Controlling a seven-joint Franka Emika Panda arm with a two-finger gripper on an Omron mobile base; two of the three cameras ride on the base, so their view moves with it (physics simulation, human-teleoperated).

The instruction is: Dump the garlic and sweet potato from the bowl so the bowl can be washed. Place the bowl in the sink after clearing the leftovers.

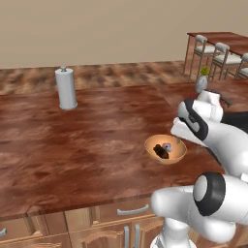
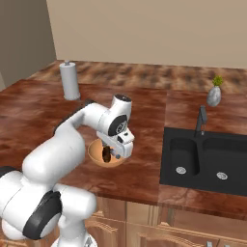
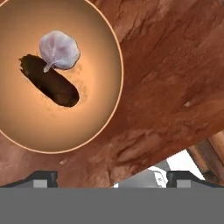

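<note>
Glossy white rounded arm segments (image 2: 53, 154), dark charcoal joint bands and caps; white hand block behind two small dark square-tipped fingers (image 3: 43, 177), pale grey pads.

I'm looking across a reddish-brown wood-grain counter (image 1: 87, 140) that runs wide in front of me. A grey paper towel holder (image 1: 66, 89) stands upright near its far left side, well apart from everything else. Off to the far right a small grey vase (image 2: 214, 96) with a green sprig sits on the counter. Below the front edge I can see wooden drawers (image 1: 116, 213) with pale handles. Past the counter, in the far right corner, a dining table (image 1: 227, 39) stands with light chairs (image 1: 223, 57) along it.
</note>
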